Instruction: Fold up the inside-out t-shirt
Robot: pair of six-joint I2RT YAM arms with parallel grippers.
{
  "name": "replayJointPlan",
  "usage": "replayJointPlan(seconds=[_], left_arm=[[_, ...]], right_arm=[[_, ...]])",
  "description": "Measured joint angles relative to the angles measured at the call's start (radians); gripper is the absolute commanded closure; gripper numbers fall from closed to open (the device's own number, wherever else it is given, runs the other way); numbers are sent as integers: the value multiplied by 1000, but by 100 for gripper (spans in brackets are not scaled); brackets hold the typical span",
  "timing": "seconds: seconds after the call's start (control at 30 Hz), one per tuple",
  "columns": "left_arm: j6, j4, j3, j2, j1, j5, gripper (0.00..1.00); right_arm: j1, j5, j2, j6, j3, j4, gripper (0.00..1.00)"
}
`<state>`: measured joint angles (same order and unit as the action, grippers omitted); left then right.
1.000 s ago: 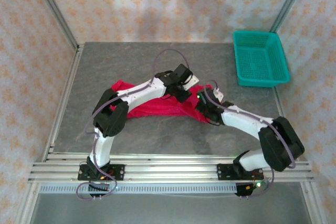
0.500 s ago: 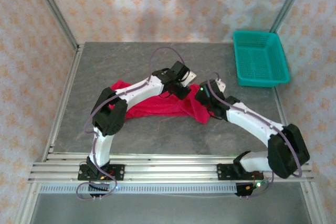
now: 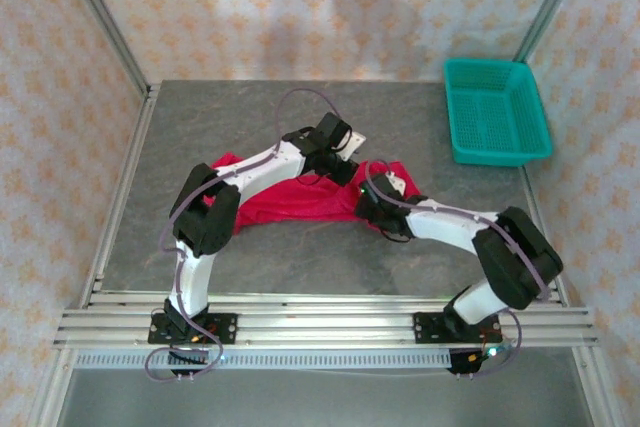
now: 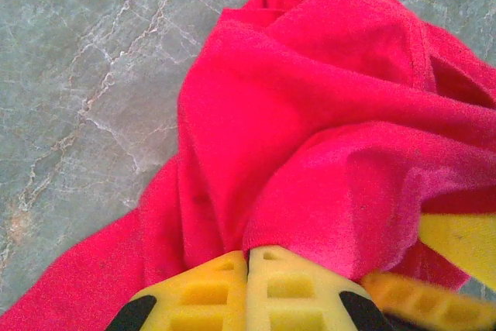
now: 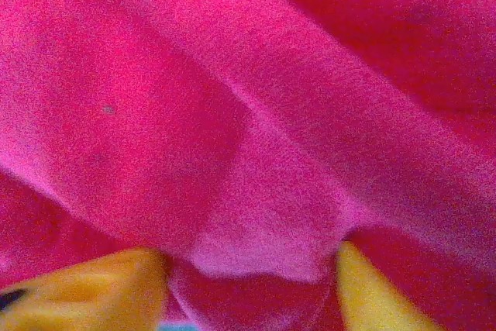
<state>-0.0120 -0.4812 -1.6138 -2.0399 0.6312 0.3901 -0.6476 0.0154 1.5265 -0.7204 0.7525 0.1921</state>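
Where the t-shirt [image 3: 290, 205] lies: mid worktop [image 3: 250, 117], bright red, rumpled into a long band.
Right claw [image 5: 249, 255]: at its near right end, fingers parted, cloth sagging between them.
Left claw [image 4: 248, 257]: farther back, pinched shut on a fold.
Since earlier: right claw shifted left, elbow drawn in.

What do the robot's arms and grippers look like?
The left arm and right arm are both built from white tubular links joined by bulky black housings, and a thin purplish-grey cable loops along each. The left gripper and right gripper have bright yellow fingers; the left ones show moulded rectangular recesses.
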Motion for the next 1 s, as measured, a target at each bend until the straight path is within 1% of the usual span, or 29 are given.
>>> replayJointPlan(seconds=[0.03,0.07,0.17,0.27,0.37,0.43,0.5,0.6,0.7,0.73,0.77,0.83,0.87,0.9,0.97,1.0], left_arm=[[0,0,1,0,0,0,100],[0,0,1,0,0,0,100],[1,0,1,0,0,0,100],[-8,-1,1,0,0,0,100],[-42,1,1,0,4,20,100],[-76,19,-4,0,13,40,100],[-113,43,-19,0,31,48,100],[-173,84,-66,-13,54,50,100],[-212,109,-120,-52,59,49,100],[-223,109,-134,-69,59,48,100],[-227,109,-142,-81,59,47,100],[-236,106,-145,-108,59,42,100],[-241,102,-145,-117,58,40,100],[-245,100,-145,-126,58,36,100],[-251,92,-145,-134,55,28,100],[-253,87,-145,-135,54,24,100]], right_arm=[[0,17,11,-4,24,21,94],[0,31,14,-4,43,40,100],[2,84,-10,3,108,125,100],[25,117,-99,28,134,215,100],[106,125,-206,70,138,275,100],[187,115,-243,103,138,289,100],[256,105,-240,128,137,291,100],[343,90,-187,150,135,285,100],[383,63,-100,158,135,261,100],[386,42,-68,159,135,255,95],[387,25,-48,159,135,253,87],[387,-13,-29,154,135,261,67],[387,-24,-32,152,135,269,62],[387,-39,-49,149,135,280,59],[386,-55,-103,145,135,312,58],[381,-61,-148,140,135,327,60]])
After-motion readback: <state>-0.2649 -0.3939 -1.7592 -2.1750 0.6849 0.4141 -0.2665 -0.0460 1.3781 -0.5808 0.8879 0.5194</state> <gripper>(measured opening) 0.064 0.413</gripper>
